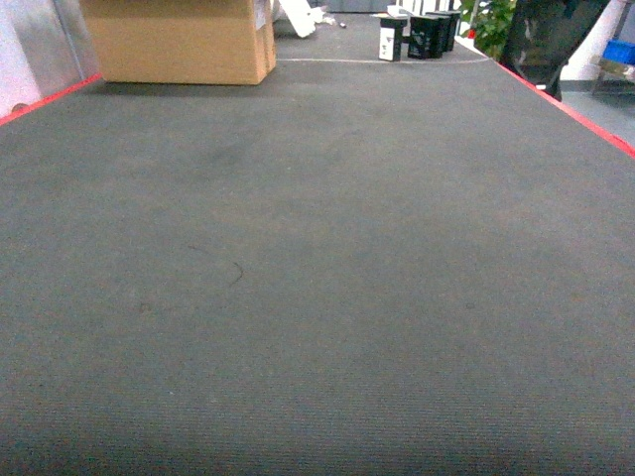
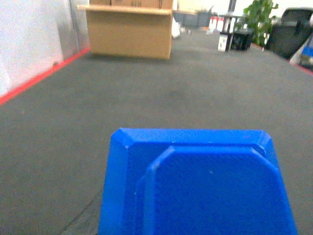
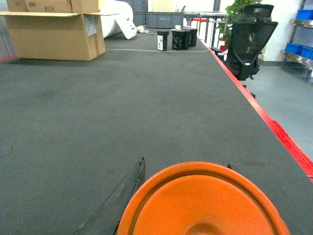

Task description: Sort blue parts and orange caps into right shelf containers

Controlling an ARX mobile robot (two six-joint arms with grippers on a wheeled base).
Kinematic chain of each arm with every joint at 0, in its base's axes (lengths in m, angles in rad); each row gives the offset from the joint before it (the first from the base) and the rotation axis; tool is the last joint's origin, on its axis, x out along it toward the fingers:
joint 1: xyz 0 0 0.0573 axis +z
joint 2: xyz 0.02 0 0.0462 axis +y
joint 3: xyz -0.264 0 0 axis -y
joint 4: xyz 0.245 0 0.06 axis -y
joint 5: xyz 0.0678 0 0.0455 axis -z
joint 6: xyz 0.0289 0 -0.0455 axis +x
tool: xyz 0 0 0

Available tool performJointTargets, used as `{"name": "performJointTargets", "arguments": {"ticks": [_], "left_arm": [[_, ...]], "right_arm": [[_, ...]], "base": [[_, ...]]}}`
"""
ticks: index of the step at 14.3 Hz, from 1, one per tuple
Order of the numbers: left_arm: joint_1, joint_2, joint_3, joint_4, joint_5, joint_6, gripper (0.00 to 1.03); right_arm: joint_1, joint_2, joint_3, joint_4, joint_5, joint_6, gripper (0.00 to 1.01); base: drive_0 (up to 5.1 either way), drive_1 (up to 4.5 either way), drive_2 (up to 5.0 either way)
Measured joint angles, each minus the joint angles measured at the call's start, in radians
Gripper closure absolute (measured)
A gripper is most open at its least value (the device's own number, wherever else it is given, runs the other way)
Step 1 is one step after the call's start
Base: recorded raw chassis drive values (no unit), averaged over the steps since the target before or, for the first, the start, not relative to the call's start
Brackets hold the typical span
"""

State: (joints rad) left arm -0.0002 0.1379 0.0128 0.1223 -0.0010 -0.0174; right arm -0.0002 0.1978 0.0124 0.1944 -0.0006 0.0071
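Observation:
A blue part [image 2: 205, 186] with chamfered corners fills the lower half of the left wrist view. My left gripper [image 2: 188, 196] is shut on it; only one dark finger [image 2: 95, 208] shows at the part's left edge. In the right wrist view a round orange cap [image 3: 200, 205] sits between the dark fingers [image 3: 129, 188] of my right gripper [image 3: 186, 164], which is shut on it. Neither gripper appears in the head view. Blue shelf containers [image 3: 299, 49] stand on a rack far off to the right, past the table's edge.
Grey felt table [image 1: 317, 278] with red edges [image 1: 575, 111] on both sides. A cardboard box [image 1: 179, 40] stands at the back left, small black boxes [image 1: 422, 35] at the back right. A black office chair [image 3: 249, 41] sits beyond the right edge.

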Motion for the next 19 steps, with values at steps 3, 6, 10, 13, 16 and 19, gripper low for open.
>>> {"name": "performJointTargets", "arguments": {"ticks": [3, 6, 10, 13, 16, 19], "left_arm": [[0.0, -0.128, -0.002, -0.128, 0.001, 0.0, 0.61], [0.0, -0.127, -0.002, -0.129, 0.001, 0.0, 0.61], [0.0, -0.127, -0.002, -0.129, 0.0, 0.0, 0.61], [0.0, -0.127, -0.002, -0.129, 0.001, 0.0, 0.61], [0.001, -0.127, -0.002, -0.129, 0.0, 0.0, 0.61], [0.001, -0.127, -0.002, -0.129, 0.0, 0.0, 0.61]], "right_arm": [[0.0, -0.192, 0.003, -0.187, 0.002, -0.001, 0.59], [0.0, -0.193, 0.001, -0.198, 0.0, -0.001, 0.59], [0.0, -0.193, 0.001, -0.201, 0.0, -0.001, 0.59], [0.0, -0.193, 0.001, -0.201, 0.0, -0.001, 0.59], [0.0, -0.193, 0.001, -0.201, 0.0, 0.0, 0.59], [0.0, -0.193, 0.001, -0.201, 0.0, -0.001, 0.59]], "base": [[0.0, 0.0, 0.0], [0.0, 0.0, 0.0], [0.0, 0.0, 0.0], [0.0, 0.0, 0.0], [-1.6, -1.62, -1.6], [-1.8, -1.79, -1.8]]}}
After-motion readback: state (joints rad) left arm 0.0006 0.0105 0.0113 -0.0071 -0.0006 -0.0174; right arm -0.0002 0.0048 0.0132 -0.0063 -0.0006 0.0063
